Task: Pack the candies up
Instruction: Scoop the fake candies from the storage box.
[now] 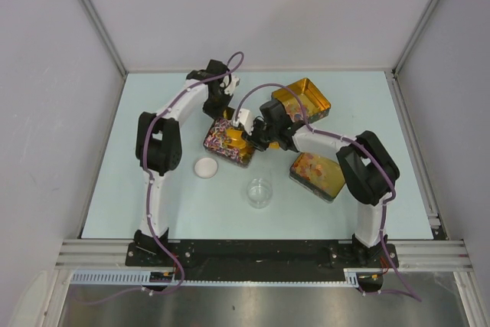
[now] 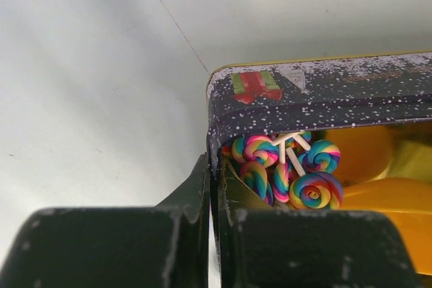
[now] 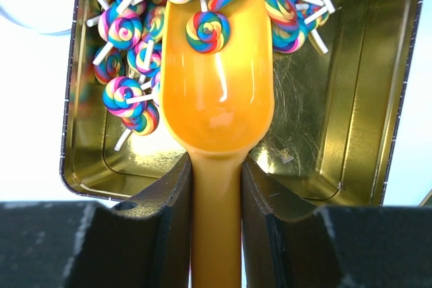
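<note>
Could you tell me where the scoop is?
Right wrist view, centre: the scoop is in the right gripper, its bowl inside the gold tin among candies.

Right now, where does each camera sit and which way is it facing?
Top: fixed above and behind the bases, looking down on the table; left arm and right arm show.
Left wrist: looks along the left fingers, shut on the tin's wall.
Right wrist: looks down the right fingers, gripping the scoop over the candies.
Shared: both wrist views show that tin with candies.
</note>
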Tool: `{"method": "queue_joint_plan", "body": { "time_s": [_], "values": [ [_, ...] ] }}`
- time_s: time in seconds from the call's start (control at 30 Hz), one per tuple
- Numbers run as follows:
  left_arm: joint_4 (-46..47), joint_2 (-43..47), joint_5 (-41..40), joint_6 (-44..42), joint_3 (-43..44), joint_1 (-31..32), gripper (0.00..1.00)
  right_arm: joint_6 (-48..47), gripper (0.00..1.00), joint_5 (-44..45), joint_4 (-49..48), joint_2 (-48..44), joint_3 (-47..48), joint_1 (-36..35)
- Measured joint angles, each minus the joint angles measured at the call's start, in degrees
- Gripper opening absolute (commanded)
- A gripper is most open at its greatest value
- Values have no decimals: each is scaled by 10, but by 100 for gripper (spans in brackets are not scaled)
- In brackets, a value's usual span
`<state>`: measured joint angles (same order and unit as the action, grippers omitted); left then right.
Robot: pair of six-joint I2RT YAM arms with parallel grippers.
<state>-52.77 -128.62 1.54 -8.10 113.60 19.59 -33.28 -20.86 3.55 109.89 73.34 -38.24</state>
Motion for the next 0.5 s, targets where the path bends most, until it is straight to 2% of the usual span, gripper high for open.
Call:
{"method": "queue_joint_plan", "body": {
  "time_s": [0.5],
  "values": [
    [-4, 0, 3, 0, -5, -1, 0, -15, 0, 0, -21, 3, -9, -5]
  ]
}}
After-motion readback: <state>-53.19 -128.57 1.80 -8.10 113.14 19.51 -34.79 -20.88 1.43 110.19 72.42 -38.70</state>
